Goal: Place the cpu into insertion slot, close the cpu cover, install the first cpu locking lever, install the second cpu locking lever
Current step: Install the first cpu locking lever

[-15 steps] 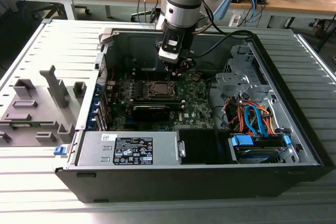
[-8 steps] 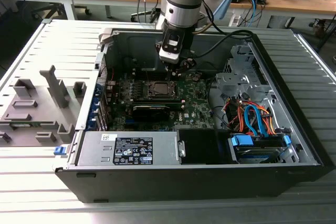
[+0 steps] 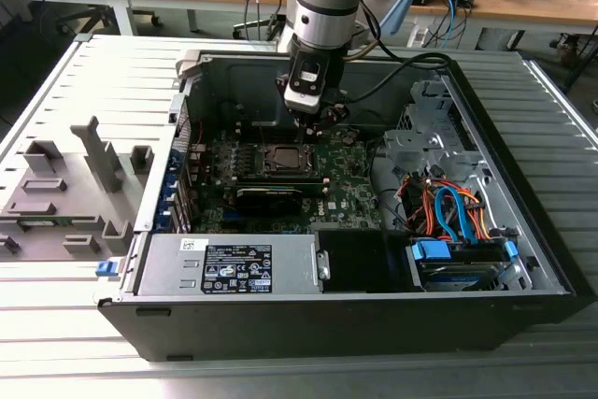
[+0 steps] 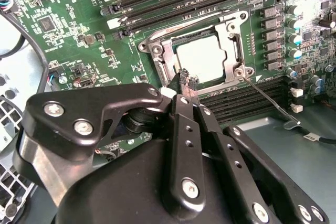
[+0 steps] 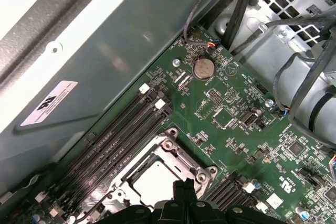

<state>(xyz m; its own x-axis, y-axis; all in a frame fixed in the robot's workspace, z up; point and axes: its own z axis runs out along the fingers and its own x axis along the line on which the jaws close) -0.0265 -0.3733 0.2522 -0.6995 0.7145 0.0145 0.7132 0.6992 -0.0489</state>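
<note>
The cpu [image 4: 205, 59] lies flat in the insertion slot, its pale face showing through the window of the cpu cover [image 4: 231, 40], which is down over it. A thin locking lever [image 4: 268, 98] angles out and away from one corner of the socket. My gripper [image 4: 187, 80] is shut, its narrow tips at the cover's edge just beside the chip. In the first wrist view the cpu [image 5: 152, 178] and cover [image 5: 176, 153] sit right under the gripper [image 5: 184, 186]. In the exterior view the gripper [image 3: 316, 117] hangs just behind the socket [image 3: 283, 158] inside the open computer case.
Memory slots [image 4: 173, 3] run along both sides of the socket. A black graphics card [image 3: 269, 195] lies in front of it, a power supply [image 3: 234, 263] nearer still. Coloured cables [image 3: 448, 207] and a drive cage [image 3: 420, 142] stand at the exterior view's right.
</note>
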